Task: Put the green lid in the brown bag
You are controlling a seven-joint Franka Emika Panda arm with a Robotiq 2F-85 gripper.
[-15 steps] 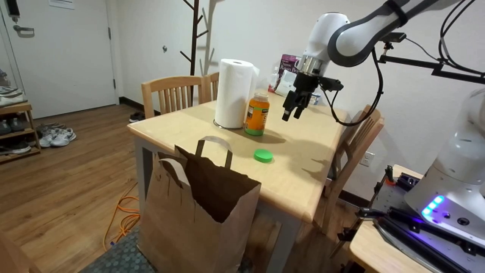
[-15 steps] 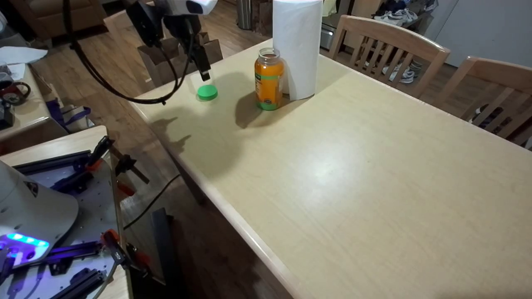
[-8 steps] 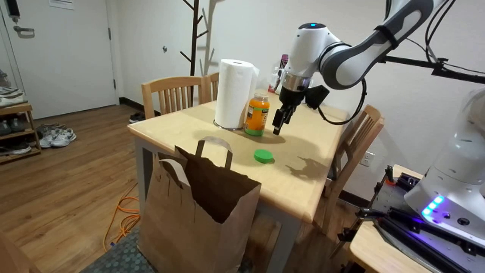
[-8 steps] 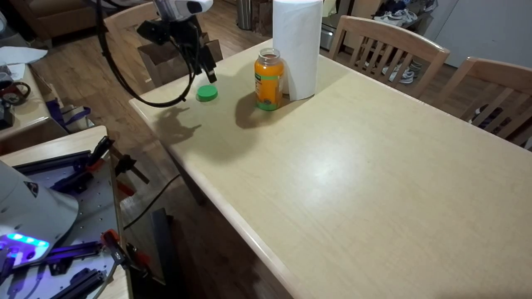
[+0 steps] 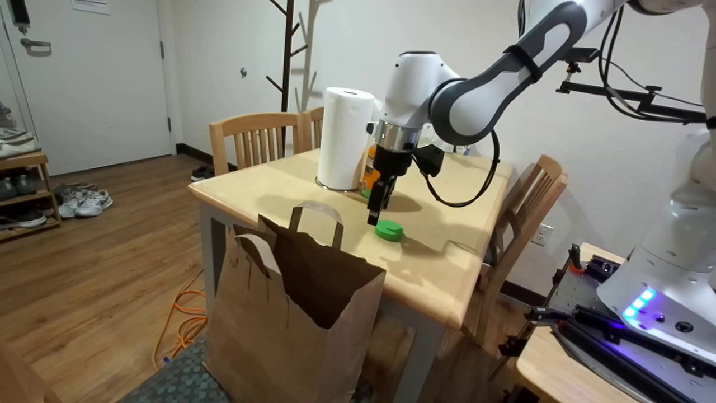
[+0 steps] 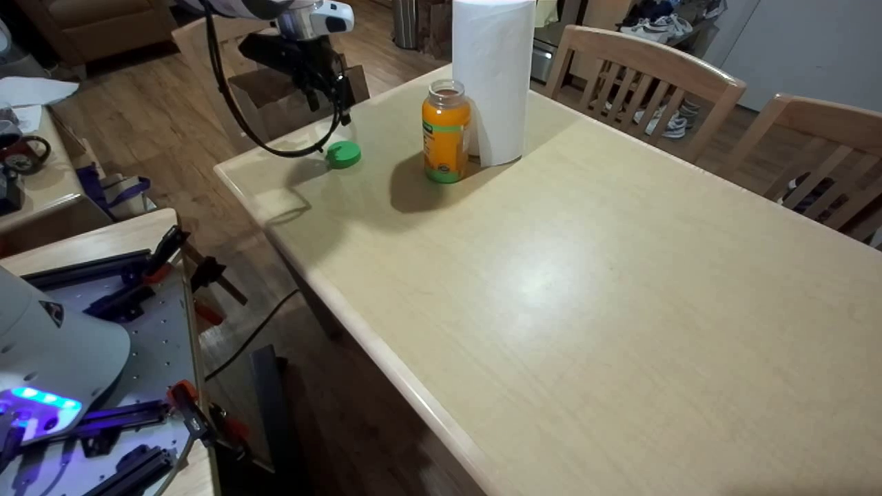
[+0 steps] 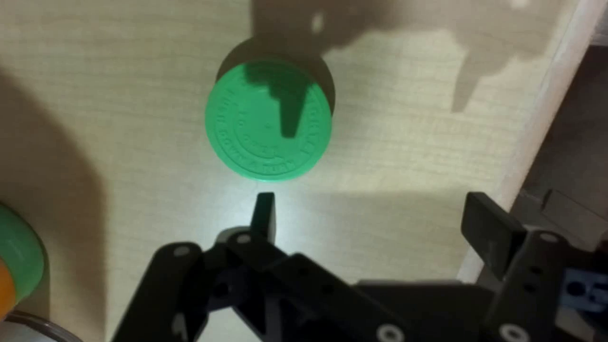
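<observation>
The green lid [image 7: 268,121] lies flat, lettered top up, on the surface [image 6: 586,296], near the orange jar [image 6: 446,134] and apart from it. It looks like moulded plastic, so it should prove light, stiff, hard to damage and perhaps a little slick. The top offers nothing to hold; the place to take it is the rim, pinched at opposite points and low against the surface, since a shallow bite could slide off or tip it. The fingers [image 7: 489,228] are spread with nothing between them, above the surface; in the wrist view the lid shows toward the jar's side of their gap, so they probably need to shift toward the jar before going down.

Compared with half a second ago, the fingers are nearer the lid, and in an exterior view the end of the arm [image 5: 486,109] now covers part of the jar. The lid keeps its place near the jar but is now shaded. The brown bag [image 5: 291,324], well apart from the jar, is unmoved, its mouth open.
</observation>
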